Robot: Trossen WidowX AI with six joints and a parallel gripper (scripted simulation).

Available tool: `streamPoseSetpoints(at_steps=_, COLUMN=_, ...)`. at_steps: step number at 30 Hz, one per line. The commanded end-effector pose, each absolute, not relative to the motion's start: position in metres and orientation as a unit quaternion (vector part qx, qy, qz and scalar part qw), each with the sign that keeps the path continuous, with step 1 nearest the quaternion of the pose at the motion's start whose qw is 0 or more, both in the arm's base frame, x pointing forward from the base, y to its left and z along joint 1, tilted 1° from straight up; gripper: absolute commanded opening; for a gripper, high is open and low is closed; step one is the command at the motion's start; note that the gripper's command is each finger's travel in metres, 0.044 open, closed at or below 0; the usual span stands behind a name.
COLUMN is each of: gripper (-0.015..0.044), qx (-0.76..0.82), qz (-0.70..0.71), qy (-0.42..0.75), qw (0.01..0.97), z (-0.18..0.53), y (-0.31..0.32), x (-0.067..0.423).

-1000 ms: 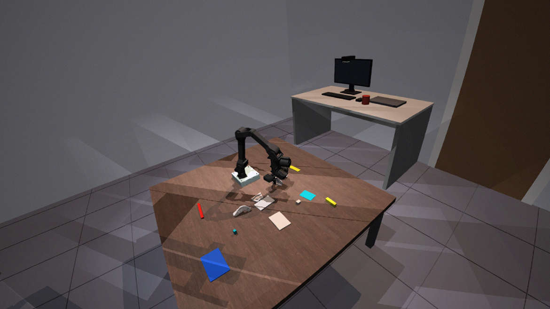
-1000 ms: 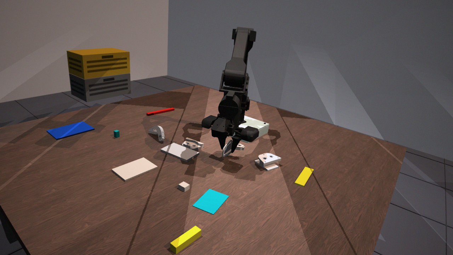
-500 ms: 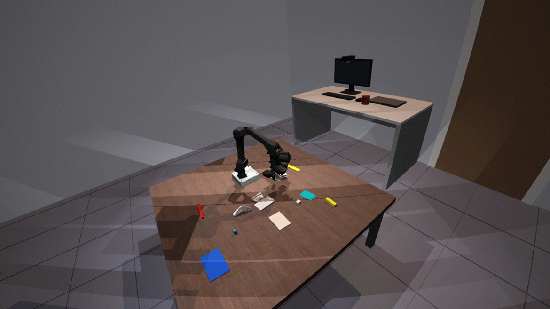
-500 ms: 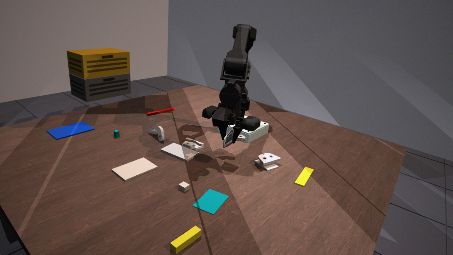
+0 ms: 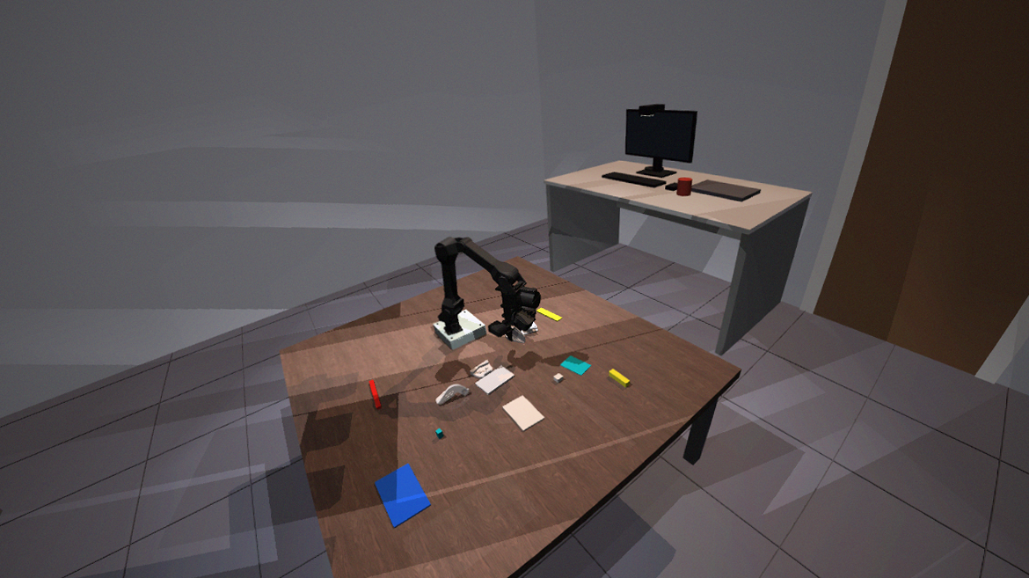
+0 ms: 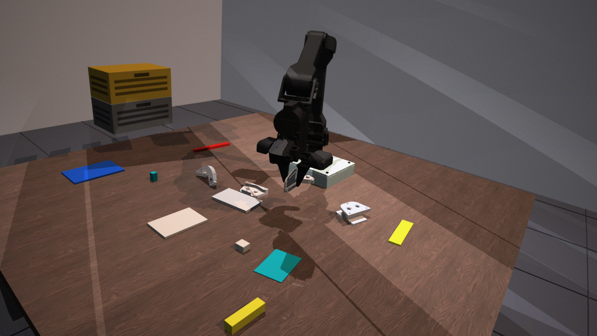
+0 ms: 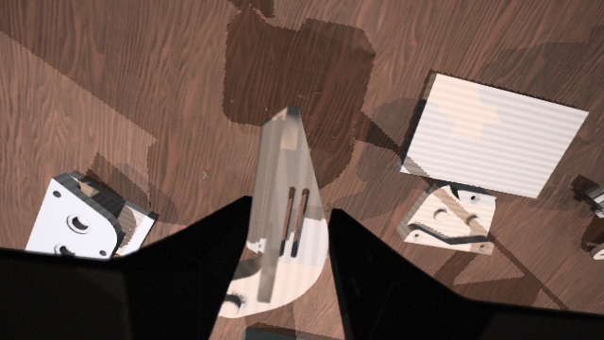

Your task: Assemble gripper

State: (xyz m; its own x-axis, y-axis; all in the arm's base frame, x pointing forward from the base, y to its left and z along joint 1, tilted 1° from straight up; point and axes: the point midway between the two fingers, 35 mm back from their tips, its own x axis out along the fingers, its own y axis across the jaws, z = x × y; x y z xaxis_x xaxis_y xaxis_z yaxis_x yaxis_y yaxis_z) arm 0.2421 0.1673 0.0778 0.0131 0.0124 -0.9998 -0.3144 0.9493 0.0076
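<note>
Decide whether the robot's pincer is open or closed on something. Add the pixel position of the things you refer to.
Closed on something: in the wrist view, a pale slotted jaw (image 6: 290, 180) (image 7: 309, 236) sits between the pincer's (image 5: 509, 335) (image 6: 292, 184) (image 7: 289, 222) two black fingertips.

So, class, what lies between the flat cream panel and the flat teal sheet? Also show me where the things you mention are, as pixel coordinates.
A small pale cube (image 5: 557, 378) (image 6: 242, 245); both top and exterior views show it.

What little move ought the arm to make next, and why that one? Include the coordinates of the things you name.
Probably carry the slotted white jaw (image 6: 290, 180) (image 7: 302, 227) across toward the pinned base (image 5: 481, 369) (image 6: 253, 190) (image 7: 448, 222), staying raised: the gripper (image 5: 509, 335) (image 6: 290, 184) (image 7: 292, 212) has the jaw clamped above the table (image 5: 572, 464) (image 6: 167, 267) (image 7: 179, 57), and the base lies off to one side with its pins bare.
</note>
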Motion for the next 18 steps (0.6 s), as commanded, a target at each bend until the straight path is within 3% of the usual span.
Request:
streamPoseSetpoints(at_steps=1, gripper=0.0134, qx=-0.112, qz=0.119, qy=0.692, qw=0.703, z=0.079, y=0.158, x=0.252)
streamPoseSetpoints(at_steps=18, gripper=0.0134, qx=-0.122, qz=0.125, qy=0.690, qw=0.703, z=0.079, y=0.113, x=0.282)
